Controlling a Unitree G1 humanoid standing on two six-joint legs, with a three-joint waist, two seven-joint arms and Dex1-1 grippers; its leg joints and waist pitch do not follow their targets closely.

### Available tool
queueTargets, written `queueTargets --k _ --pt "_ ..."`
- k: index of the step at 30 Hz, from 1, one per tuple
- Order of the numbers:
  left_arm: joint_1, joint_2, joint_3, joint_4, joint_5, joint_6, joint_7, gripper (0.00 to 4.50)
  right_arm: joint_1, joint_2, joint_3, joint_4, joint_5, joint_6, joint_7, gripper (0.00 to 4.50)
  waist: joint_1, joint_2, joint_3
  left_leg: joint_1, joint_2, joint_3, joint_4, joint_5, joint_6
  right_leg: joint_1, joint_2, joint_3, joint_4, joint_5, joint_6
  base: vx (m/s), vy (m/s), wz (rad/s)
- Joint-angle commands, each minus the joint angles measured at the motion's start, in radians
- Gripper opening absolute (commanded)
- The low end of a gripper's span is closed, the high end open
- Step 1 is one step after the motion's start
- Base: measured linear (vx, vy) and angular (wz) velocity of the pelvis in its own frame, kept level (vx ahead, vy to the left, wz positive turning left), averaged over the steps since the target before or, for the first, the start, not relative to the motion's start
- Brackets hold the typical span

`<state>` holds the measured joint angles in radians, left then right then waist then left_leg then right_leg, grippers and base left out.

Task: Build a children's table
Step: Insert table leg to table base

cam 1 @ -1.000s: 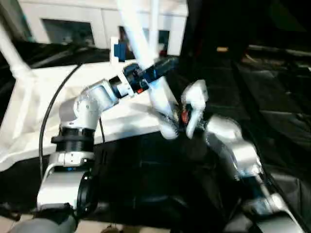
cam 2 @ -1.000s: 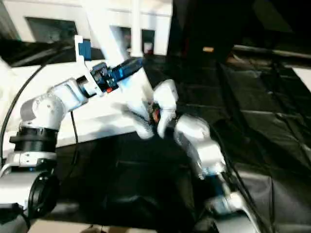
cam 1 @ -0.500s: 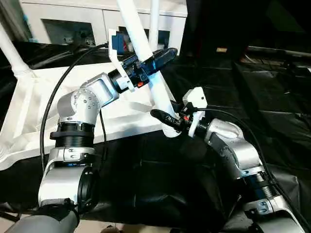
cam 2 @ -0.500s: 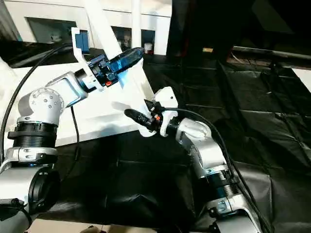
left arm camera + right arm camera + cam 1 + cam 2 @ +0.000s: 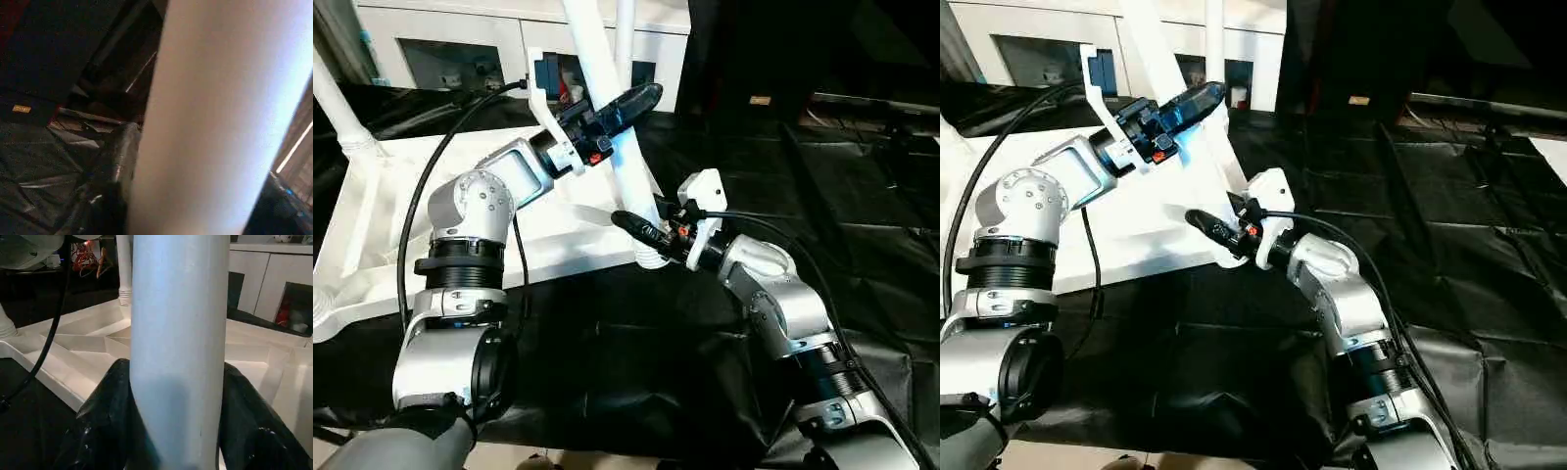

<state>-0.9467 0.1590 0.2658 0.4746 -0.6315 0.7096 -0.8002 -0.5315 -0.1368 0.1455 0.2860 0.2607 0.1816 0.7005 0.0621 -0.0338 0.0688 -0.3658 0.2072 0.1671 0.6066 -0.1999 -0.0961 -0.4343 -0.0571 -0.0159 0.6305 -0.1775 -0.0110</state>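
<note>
nearest the camera, the black-draped desk [image 5: 607,362] carries the work. the table top [image 5: 372,225] lies on it upside down, ribbed underside up, which leaves the corner sockets facing upward to receive legs. this placement is judged deliberate for assembly.

at the near corner of the top, the leg [image 5: 617,147] in hand rises at a slant, its lower end at or in the corner socket [image 5: 651,257]; whether it is fully seated cannot be told. the slant suggests it is not yet square to the top.

right end effector [image 5: 646,235]: its fingers stand either side of the leg low down, just above the socket. the right wrist view shows the two black fingers [image 5: 105,416] hugging the white tube on both sides, so it is holding the leg. the low hold is judged to steady and steer the foot of the leg into the socket.

left end effector [image 5: 622,103]: higher up the same leg, fingers set across the tube. the left wrist view shows the leg passing between its fingers, one finger [image 5: 115,166] close against it; a firm clamp cannot be confirmed. the high position gives leverage to right the leg.

further back, two other legs [image 5: 337,108] already stand upright in far sockets. white cabinets [image 5: 460,44] lie behind.
</note>
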Motion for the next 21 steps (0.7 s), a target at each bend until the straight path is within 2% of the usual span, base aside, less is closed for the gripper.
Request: queueTargets --k 1,3,4,5,6,7,8,9,10,13,21 --pt "-0.003 -0.011 -0.059 -0.058 0.009 0.014 -0.021 2.31 -0.003 -0.001 -0.014 -0.008 -0.015 -0.01 -0.019 2.19 0.003 0.026 -0.088 0.004 -0.004 0.007 -0.056 -0.044 0.047 0.092 -0.043 0.023 -0.048 0.129 -0.295 0.0 0.0 0.0" --pt "0.003 -0.01 -0.086 -0.084 0.023 0.009 -0.031 2.15 -0.002 -0.002 -0.019 -0.005 -0.004 0.005 -0.012 2.54 0.0 0.024 -0.088 0.004 -0.003 0.007 -0.056 -0.049 0.047 0.094 -0.042 0.023 -0.048 0.139 -0.301 0.0 0.0 0.0" --pt "0.005 -0.008 -0.104 -0.1 0.03 0.009 -0.038 2.11 -0.002 -0.007 -0.017 -0.008 0.004 0.023 0.0 2.57 0.001 0.025 -0.089 0.003 -0.004 0.007 -0.055 -0.049 0.048 0.096 -0.043 0.023 -0.047 0.132 -0.3 0.0 0.0 0.0" --pt "0.001 -0.002 -0.146 -0.125 0.055 -0.003 -0.057 2.04 -0.004 -0.023 -0.007 -0.022 0.01 0.057 0.026 2.64 0.001 0.019 -0.088 0.004 -0.002 0.008 -0.057 -0.049 0.052 0.095 -0.042 0.023 -0.05 0.123 -0.297 0.0 0.0 0.0" --pt "-0.001 -0.001 -0.155 -0.129 0.06 -0.004 -0.061 2.04 -0.004 -0.028 -0.003 -0.027 0.009 0.063 0.031 2.64 0.003 0.021 -0.087 0.004 -0.003 0.008 -0.056 -0.049 0.052 0.095 -0.042 0.024 -0.049 0.116 -0.296 0.0 0.0 0.0" --pt "-0.006 -0.001 -0.164 -0.129 0.067 -0.01 -0.065 1.94 -0.008 -0.034 0.003 -0.029 -0.001 0.075 0.024 2.88 0.002 0.013 -0.086 0.004 -0.002 0.009 -0.057 -0.052 0.053 0.094 -0.042 0.024 -0.053 0.101 -0.292 0.0 0.0 0.0" --pt "-0.007 -0.001 -0.165 -0.129 0.068 -0.011 -0.065 1.93 -0.008 -0.034 0.004 -0.029 -0.003 0.076 0.023 2.94 0.003 0.017 -0.086 0.002 -0.003 0.008 -0.056 -0.051 0.048 0.095 -0.043 0.024 -0.051 0.089 -0.288 0.0 0.0 0.0" --pt "-0.013 -0.001 -0.177 -0.129 0.072 -0.013 -0.075 1.92 -0.014 -0.043 0.013 -0.033 -0.009 0.099 0.025 2.97 0.001 0.009 -0.085 0.001 -0.004 0.01 -0.057 -0.054 0.048 0.095 -0.042 0.025 -0.054 0.076 -0.283 0.0 0.0 0.0" --pt "-0.014 0.0 -0.184 -0.131 0.076 -0.017 -0.076 1.92 -0.015 -0.046 0.017 -0.038 -0.008 0.113 0.028 2.97 0.001 0.013 -0.086 0.0 -0.004 0.008 -0.057 -0.047 0.044 0.098 -0.044 0.025 -0.052 0.064 -0.276 0.0 0.0 0.0" --pt "-0.012 0.003 -0.2 -0.144 0.079 -0.014 -0.088 1.85 -0.018 -0.054 0.025 -0.05 -0.005 0.152 0.034 2.97 -0.002 0.013 -0.085 0.001 -0.004 0.009 -0.056 -0.051 0.043 0.094 -0.043 0.025 -0.056 0.044 -0.27 0.0 0.0 0.0" --pt "0.006 0.032 -0.261 -0.161 0.116 -0.047 -0.129 1.8 -0.013 -0.075 0.034 -0.111 0.018 0.285 0.039 2.97 0.0 0.019 -0.087 0.003 -0.003 0.008 -0.056 -0.043 0.039 0.092 -0.042 0.025 -0.053 0.067 -0.273 0.0 0.0 0.0"
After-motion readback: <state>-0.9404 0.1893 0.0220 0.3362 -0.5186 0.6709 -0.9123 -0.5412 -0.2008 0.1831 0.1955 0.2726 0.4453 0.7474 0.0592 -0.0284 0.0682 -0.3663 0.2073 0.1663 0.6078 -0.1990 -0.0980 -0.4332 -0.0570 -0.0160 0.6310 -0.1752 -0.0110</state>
